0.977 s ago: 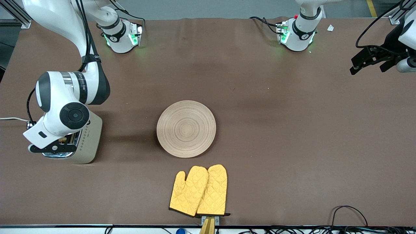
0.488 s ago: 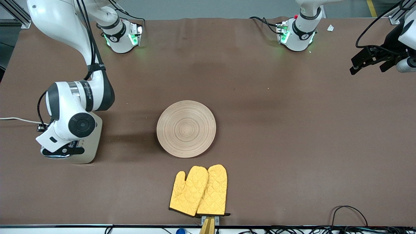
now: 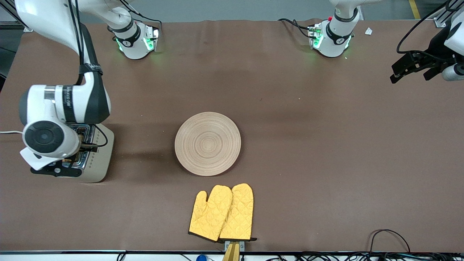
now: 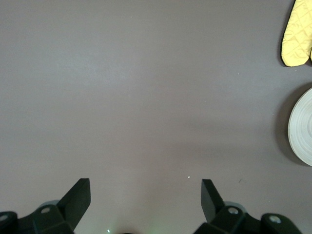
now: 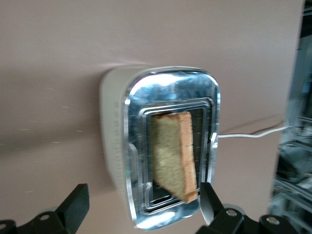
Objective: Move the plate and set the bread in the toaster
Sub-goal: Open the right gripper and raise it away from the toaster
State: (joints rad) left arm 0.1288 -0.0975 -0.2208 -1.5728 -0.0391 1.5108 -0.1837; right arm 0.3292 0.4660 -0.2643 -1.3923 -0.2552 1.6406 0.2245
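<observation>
The beige toaster (image 3: 99, 159) stands at the right arm's end of the table. In the right wrist view its chrome top (image 5: 170, 92) shows the bread slice (image 5: 173, 156) standing tilted in a slot, part of it sticking out. My right gripper (image 5: 144, 195) is open and empty over the toaster, with the bread beyond its fingertips, untouched. The wooden plate (image 3: 207, 143) lies empty at mid-table; its rim also shows in the left wrist view (image 4: 302, 129). My left gripper (image 3: 409, 67) waits open and empty over bare table at the left arm's end (image 4: 145, 187).
A pair of yellow oven mitts (image 3: 222, 212) lies nearer to the front camera than the plate and shows in the left wrist view (image 4: 297, 34). The toaster's white cord (image 3: 11, 132) runs off the table's end. Cables lie along the table's front edge (image 3: 388, 235).
The right arm's wrist has swung over the toaster, first toward the plate, then back toward the table's end, uncovering more of the chrome top. The left arm has not moved.
</observation>
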